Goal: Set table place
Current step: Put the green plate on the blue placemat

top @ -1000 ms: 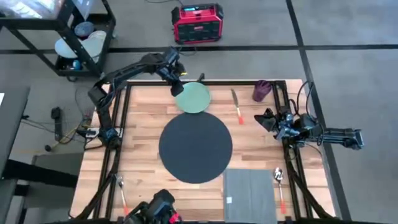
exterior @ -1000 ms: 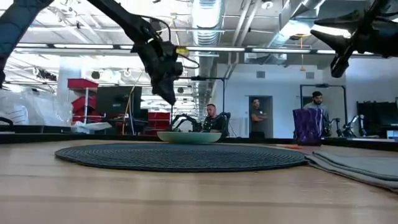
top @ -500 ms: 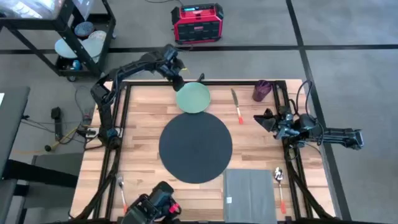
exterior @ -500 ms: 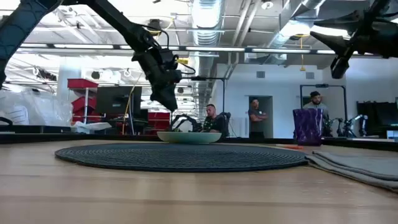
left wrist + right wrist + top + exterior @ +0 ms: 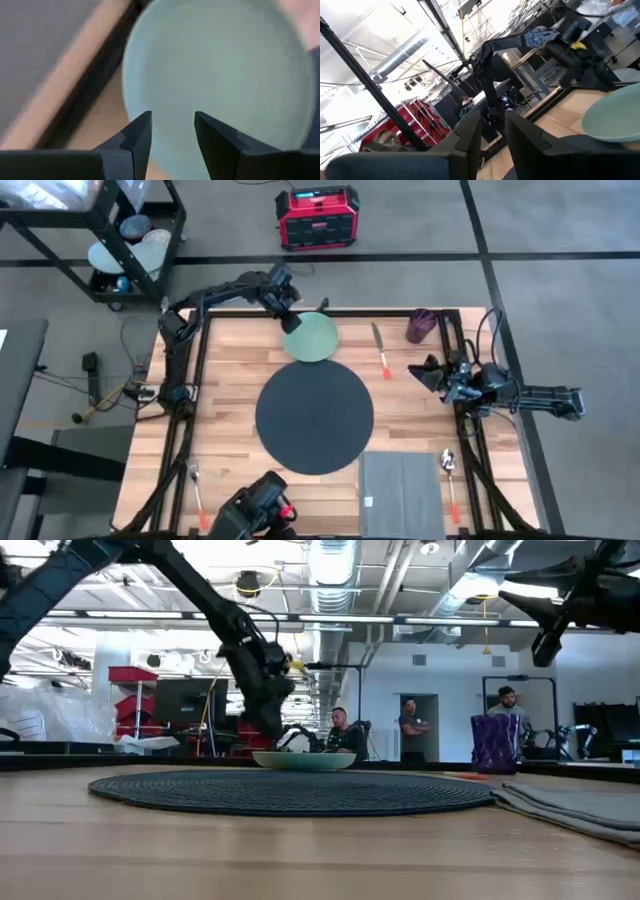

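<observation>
The counter [image 5: 225,395], a square light-wood top on black frame rails, is carrying every item of the setting. The place [image 5: 314,417], a large round dark mat, is lying at the counter's centre. A grey folded napkin [image 5: 401,493] is lying just beside the place on its near right, its corner close to the mat's edge. The pale green plate [image 5: 311,338] is sitting just beyond the place's far edge, close to it; contact cannot be judged. A purple cup [image 5: 421,326] is standing well to the right of the place, near the far right corner. A red-handled knife [image 5: 381,350] is lying between plate and cup; a spoon [image 5: 449,475] is lying right of the napkin, and another red-handled utensil [image 5: 196,490] is lying well left of the place, near the front rail.

The left end effector [image 5: 172,131] is hovering over the plate's far-left rim, its fingers parted with nothing between them. The right end effector [image 5: 428,372] is waiting right of the place, raised above the counter, fingers apart.

Compared with one second ago, the left end effector is standing lower in the low view, closer to the plate's rim; plate, place and right arm are lying unchanged.
</observation>
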`<state>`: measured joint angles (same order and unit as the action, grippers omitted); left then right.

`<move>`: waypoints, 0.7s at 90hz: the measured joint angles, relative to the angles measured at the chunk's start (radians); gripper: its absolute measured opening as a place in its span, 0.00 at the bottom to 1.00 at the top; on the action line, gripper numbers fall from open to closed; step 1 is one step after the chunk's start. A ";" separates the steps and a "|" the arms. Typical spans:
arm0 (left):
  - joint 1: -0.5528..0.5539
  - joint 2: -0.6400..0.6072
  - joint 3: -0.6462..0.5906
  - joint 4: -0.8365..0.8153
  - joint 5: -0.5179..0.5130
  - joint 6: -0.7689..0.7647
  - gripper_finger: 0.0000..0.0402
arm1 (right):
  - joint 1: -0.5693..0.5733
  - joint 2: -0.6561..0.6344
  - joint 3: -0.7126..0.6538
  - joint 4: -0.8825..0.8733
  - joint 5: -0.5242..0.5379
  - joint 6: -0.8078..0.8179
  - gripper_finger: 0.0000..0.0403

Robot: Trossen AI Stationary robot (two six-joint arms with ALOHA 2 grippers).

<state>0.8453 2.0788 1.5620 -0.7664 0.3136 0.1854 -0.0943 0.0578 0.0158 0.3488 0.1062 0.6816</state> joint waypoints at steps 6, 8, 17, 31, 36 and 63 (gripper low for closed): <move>-0.009 0.036 0.000 -0.010 -0.004 -0.012 0.34 | 0.000 0.000 0.000 0.003 0.000 0.003 0.19; -0.011 0.046 0.000 -0.017 -0.004 -0.012 0.34 | 0.000 0.000 0.000 0.004 0.000 0.003 0.19; -0.021 0.071 0.004 -0.021 0.001 -0.022 0.34 | 0.000 0.000 0.000 0.008 0.000 0.003 0.19; -0.025 0.070 0.004 -0.023 0.028 -0.064 0.28 | 0.000 0.000 0.000 0.012 0.000 -0.001 0.19; -0.026 0.061 0.000 -0.031 0.038 -0.068 0.19 | 0.000 0.000 0.000 0.010 0.001 -0.015 0.19; -0.026 0.043 0.000 0.027 0.007 -0.191 0.00 | 0.000 0.000 0.000 0.002 0.050 -0.061 0.19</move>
<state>0.8189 2.1216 1.5621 -0.7394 0.3204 -0.0059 -0.0944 0.0579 0.0158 0.3505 0.1566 0.6205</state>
